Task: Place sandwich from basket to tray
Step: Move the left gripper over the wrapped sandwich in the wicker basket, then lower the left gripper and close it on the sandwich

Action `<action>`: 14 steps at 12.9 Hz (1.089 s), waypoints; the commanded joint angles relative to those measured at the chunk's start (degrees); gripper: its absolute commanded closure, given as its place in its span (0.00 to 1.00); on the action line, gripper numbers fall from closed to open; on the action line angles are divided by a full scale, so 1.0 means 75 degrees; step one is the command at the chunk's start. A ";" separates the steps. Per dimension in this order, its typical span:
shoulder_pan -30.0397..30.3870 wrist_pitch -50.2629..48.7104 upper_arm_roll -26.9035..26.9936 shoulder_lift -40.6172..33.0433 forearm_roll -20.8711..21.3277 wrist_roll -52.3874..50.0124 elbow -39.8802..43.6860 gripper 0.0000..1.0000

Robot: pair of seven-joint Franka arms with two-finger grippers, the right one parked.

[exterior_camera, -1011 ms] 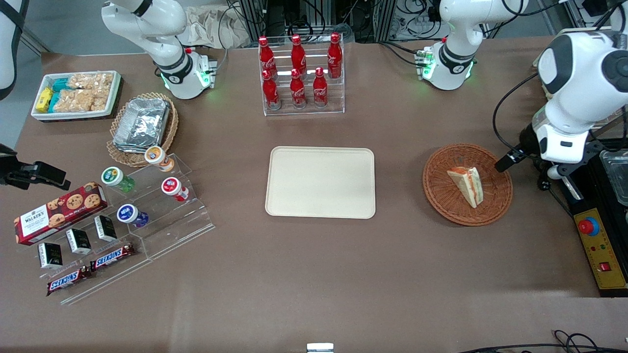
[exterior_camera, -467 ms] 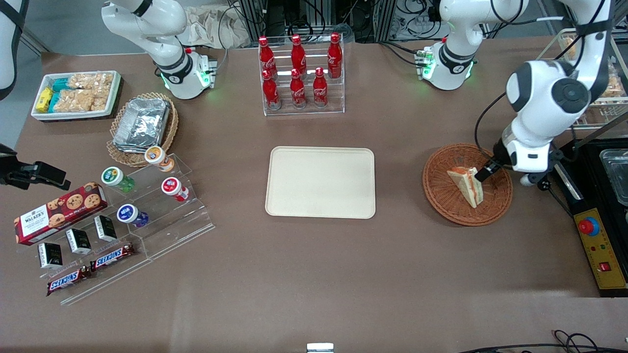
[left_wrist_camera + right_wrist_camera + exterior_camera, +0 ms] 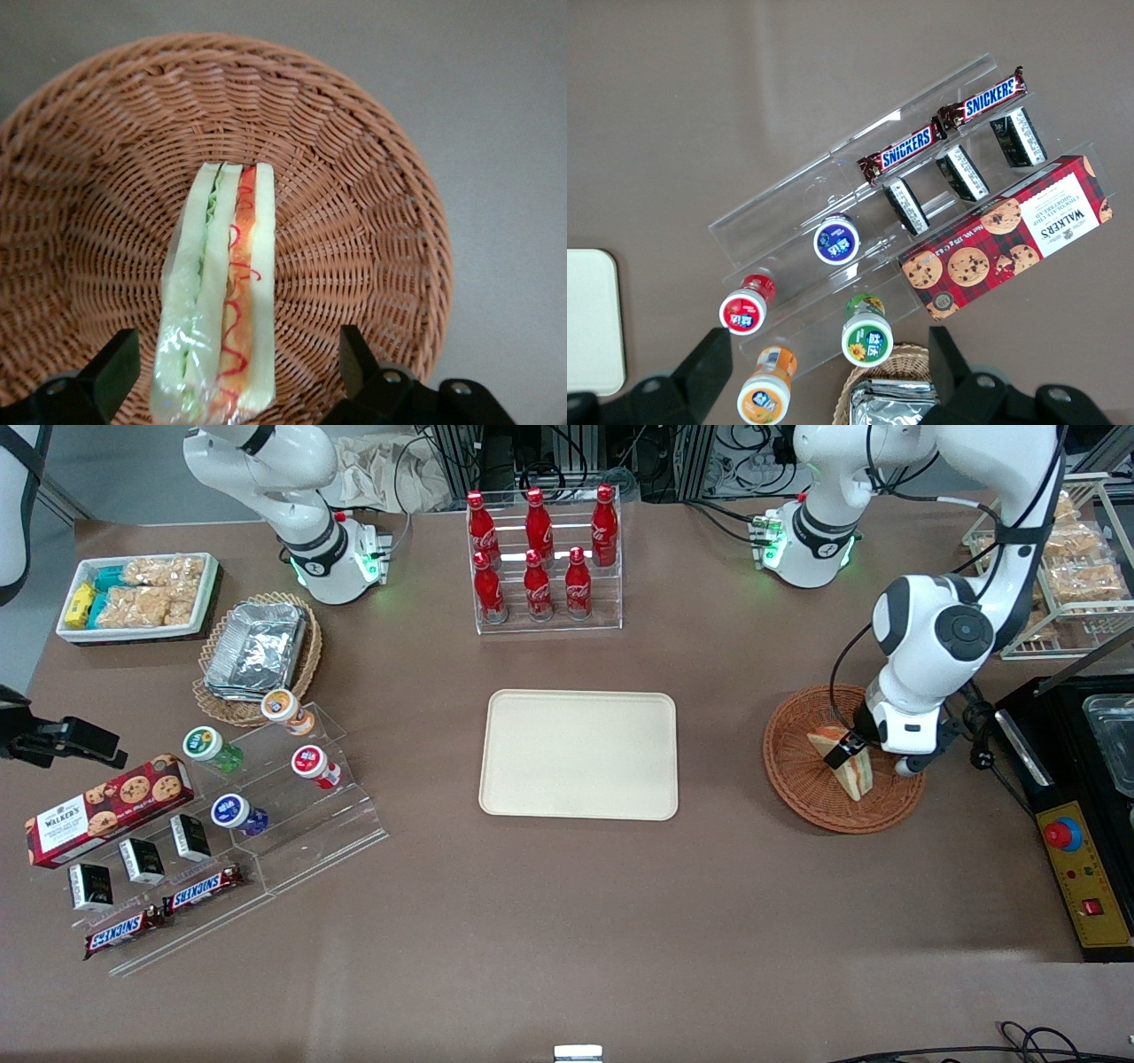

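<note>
Since the earlier frame the gripper [image 3: 235, 372] has swung in over the basket [image 3: 797, 779]; its fingers [image 3: 111, 367] spread wide, holding nothing; the sandwich [image 3: 221, 292] lies between them, untouched.

The basket [image 3: 354, 177] is rough woven wicker, matt reddish-brown. The sandwich [image 3: 221, 292] looks wrapped in clear glossy film. The gripper [image 3: 235, 372], poised over the basket, has matt black plastic fingers [image 3: 115, 359] spread wide. The tray [image 3: 578, 754] is smooth cream plastic, and the table [image 3: 567, 921] is matt brown.
</note>
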 commanded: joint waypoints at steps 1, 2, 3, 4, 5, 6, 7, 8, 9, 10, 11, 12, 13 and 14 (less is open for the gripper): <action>0.0000 0.0446 0.0011 0.0259 0.0271 -0.0078 -0.0121 0.13; 0.0035 0.0434 0.0011 0.0271 0.0400 -0.0055 -0.0167 0.57; 0.0070 0.0434 0.0023 0.0272 0.0483 0.0050 -0.0191 1.00; 0.0082 0.0434 0.0034 0.0272 0.0507 0.0225 -0.0203 1.00; 0.0082 0.0411 0.0046 0.0260 0.0507 0.0412 -0.0191 1.00; 0.0094 0.0365 0.0069 0.0213 0.0507 0.0681 -0.0191 1.00; 0.0129 0.0260 0.0070 0.0190 0.0507 0.0800 -0.0145 1.00; 0.0129 0.0003 0.0070 0.0050 0.0507 0.0801 -0.0075 1.00; 0.0129 -0.0336 0.0070 -0.0218 0.0507 0.0789 0.0019 1.00; 0.0118 -0.0745 0.0035 -0.0534 0.0507 0.0789 0.0159 1.00; 0.0083 -0.1120 0.0000 -0.0723 0.0507 0.0777 0.0335 1.00; 0.0036 -0.1472 -0.0059 -0.0829 0.0507 0.0743 0.0592 1.00; 0.0047 -0.1940 -0.0361 -0.0923 0.0495 0.0684 0.0931 1.00; 0.0047 -0.2490 -0.0654 -0.0947 0.0483 0.0579 0.1421 1.00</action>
